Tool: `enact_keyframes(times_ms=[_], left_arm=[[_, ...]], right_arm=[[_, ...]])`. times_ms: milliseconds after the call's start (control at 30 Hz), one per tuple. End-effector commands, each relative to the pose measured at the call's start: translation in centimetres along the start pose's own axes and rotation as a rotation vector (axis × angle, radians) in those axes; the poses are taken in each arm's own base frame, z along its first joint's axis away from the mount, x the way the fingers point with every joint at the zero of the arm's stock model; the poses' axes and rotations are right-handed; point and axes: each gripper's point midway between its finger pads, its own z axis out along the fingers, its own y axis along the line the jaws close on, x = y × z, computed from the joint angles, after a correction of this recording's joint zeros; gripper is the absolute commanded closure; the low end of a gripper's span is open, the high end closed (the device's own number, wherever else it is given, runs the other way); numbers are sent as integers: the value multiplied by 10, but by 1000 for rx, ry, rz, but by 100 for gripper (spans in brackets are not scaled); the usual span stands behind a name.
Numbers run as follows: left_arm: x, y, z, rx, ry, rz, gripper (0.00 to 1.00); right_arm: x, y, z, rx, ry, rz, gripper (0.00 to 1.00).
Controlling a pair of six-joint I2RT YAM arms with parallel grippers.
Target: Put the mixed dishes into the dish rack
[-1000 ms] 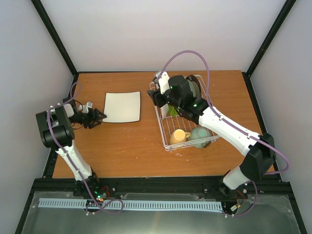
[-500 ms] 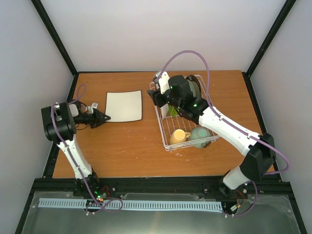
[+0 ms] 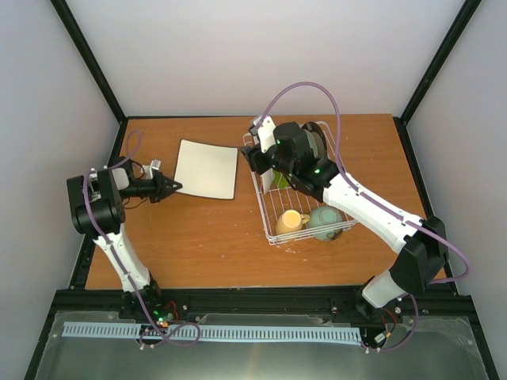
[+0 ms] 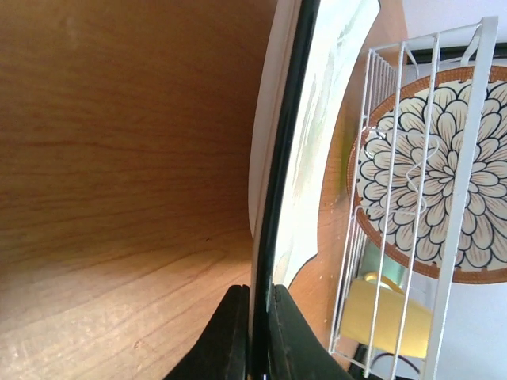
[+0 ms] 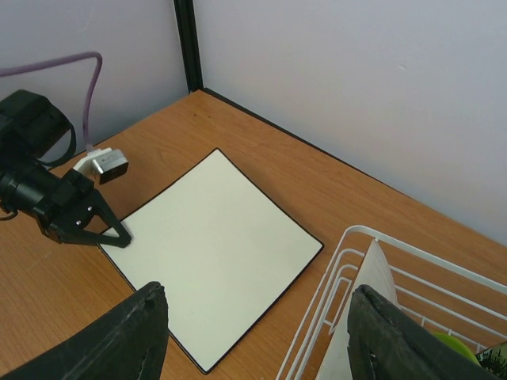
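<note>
Left gripper (image 4: pixel 255 293) tight on square plate (image 4: pixel 317 119) edge, clearest wrist-side; right gripper (image 5: pixel 257 294) agape, empty

free: tbl (image 3: pixel 206 237) near-centre | block: dish rack (image 3: pixel 273 207) R side

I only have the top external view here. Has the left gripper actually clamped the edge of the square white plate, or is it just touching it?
Observer: Clamped. The left wrist view shows the left gripper shut on the square white plate, with the dark rim between its fingers.
Operator: What is my right arm hiding in the rack?
Observer: A petal-patterned plate stands behind the wires of the dish rack.
Operator: Is the right gripper holding anything?
Observer: No. The right wrist view shows the right gripper open, with nothing between its fingers.
</note>
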Motion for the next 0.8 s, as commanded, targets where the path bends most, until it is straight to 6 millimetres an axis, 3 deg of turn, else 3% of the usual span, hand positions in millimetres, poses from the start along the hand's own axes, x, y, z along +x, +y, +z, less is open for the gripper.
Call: enact_keyframes(times_ms=[0,133,333,500,600,767], left_arm=[[-33,-51,-27,0,-122,231,99],[-45,-112,-57,104,-208,346,99],[-49,-184,-93,201,-256,489,99],[-32,-246,-120,328,-248,602,99],[-11,-281,-136,396,-225,678,99],[17,-311,-151,454,-187,749,99]], right_arm=[[-4,0,-5,2,-16,-7,39],[-4,0,-8,-3,-22,-3,39],[-8,9,-12,-62,-47,17,33],[-13,21,-16,-217,-63,85,25],[-22,17,-28,-361,-107,177,20],[-39,2,-48,-560,-145,296,17]])
